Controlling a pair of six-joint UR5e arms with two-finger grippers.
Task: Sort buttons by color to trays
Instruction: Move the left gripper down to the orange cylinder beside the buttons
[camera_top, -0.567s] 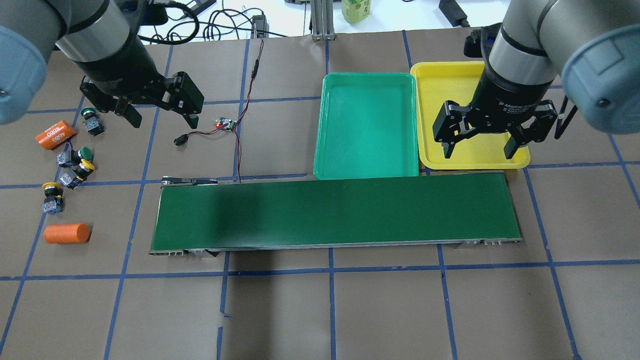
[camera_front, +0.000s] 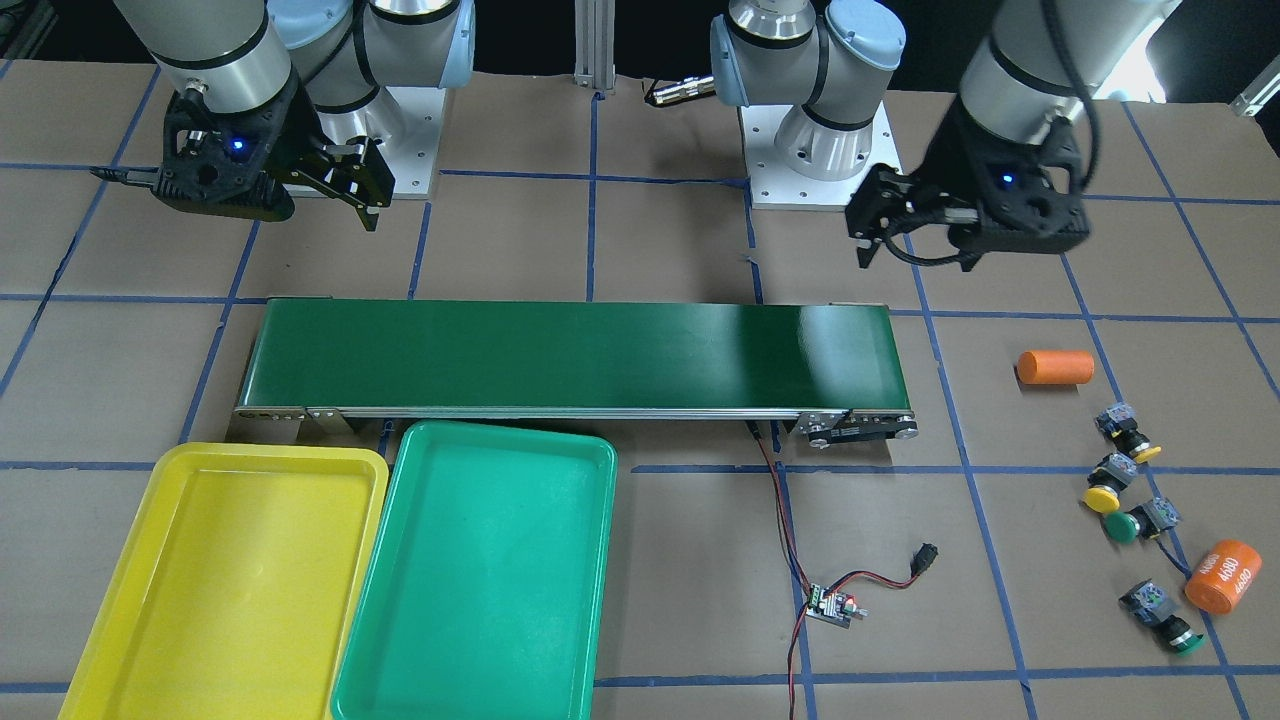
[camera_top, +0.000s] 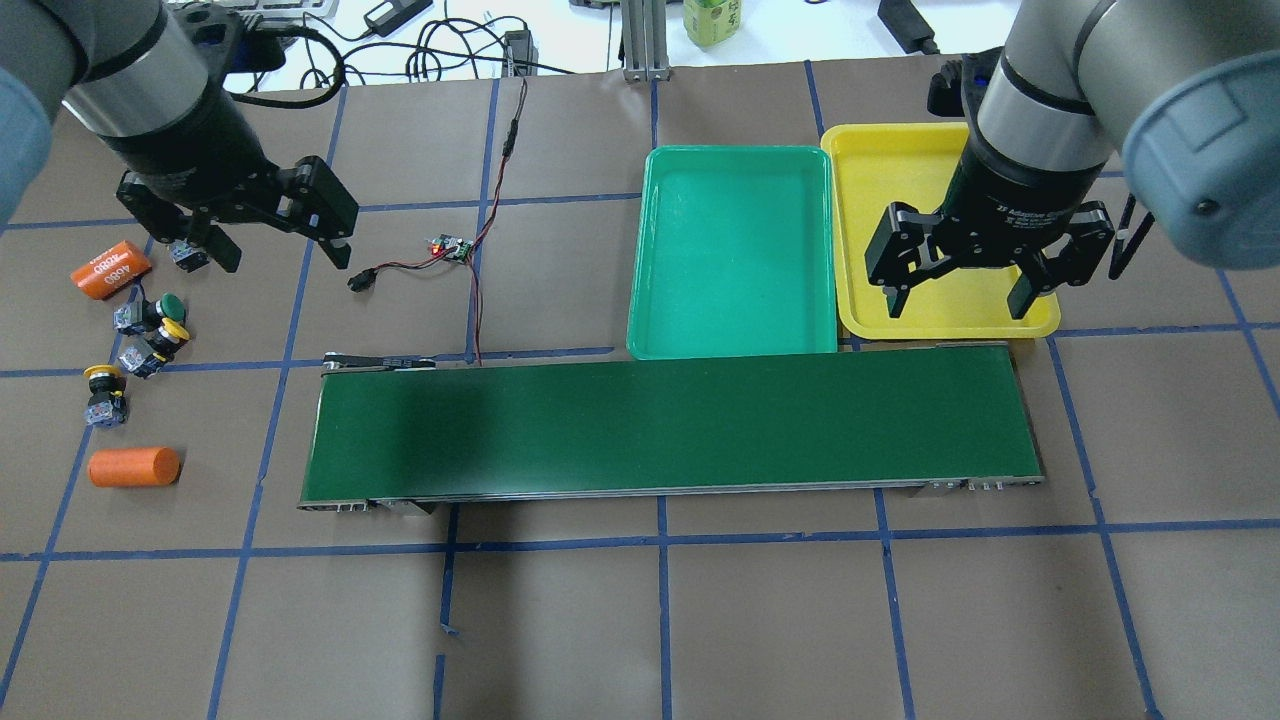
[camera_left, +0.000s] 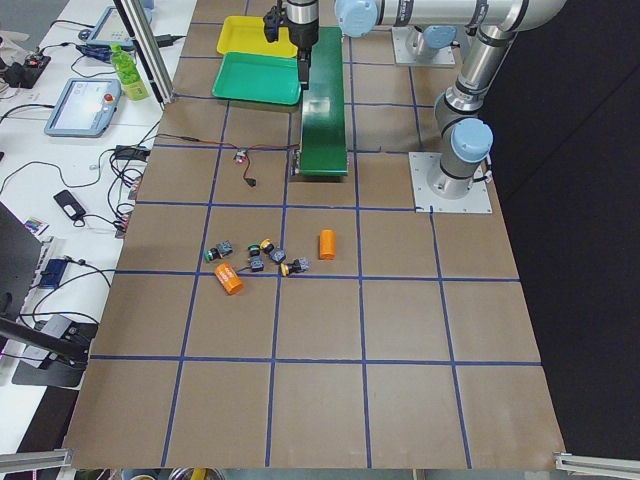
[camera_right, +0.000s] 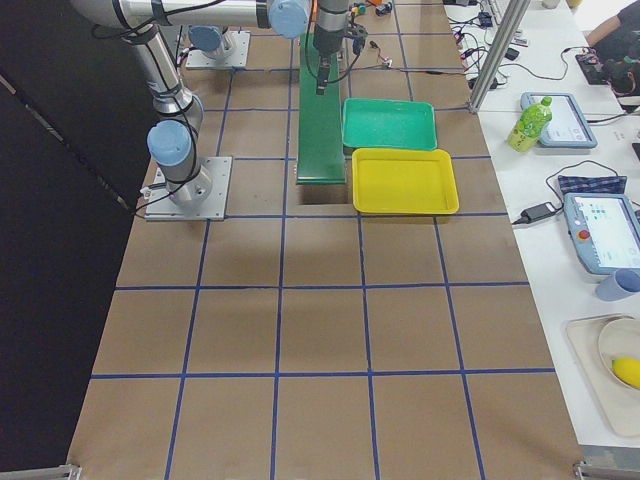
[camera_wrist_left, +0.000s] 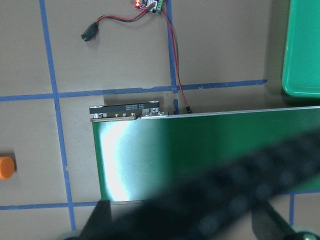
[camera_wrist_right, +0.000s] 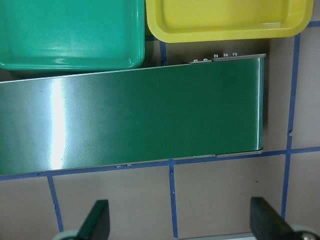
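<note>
Nearest the robot ran the conveyor belt (camera_top: 680, 420). To its left the buttons (camera_top: 172, 304) lay unsorted on the desk (camera_top: 760, 620) among orange cylinders (camera_top: 133, 467). The left end effector (camera_top: 283, 250), jaws apart, hung high by the belt's left end, apparently lining up a pick. Beyond, the right end effector (camera_top: 957, 298), spread and empty, hung high by the belt's right end, across from the yellow and green trays.

Overhead, upper left: my left gripper (camera_top: 280, 250) covers most of one button (camera_top: 184, 257), so I can't tell its cap colour there. On my left wrist view, a blurred dark band (camera_wrist_left: 235, 195) crosses the conveyor belt (camera_wrist_left: 200, 145). The left edge cuts the orange cylinder (camera_wrist_left: 6, 168), and the right edge cuts the green tray (camera_wrist_left: 302, 50).
</note>
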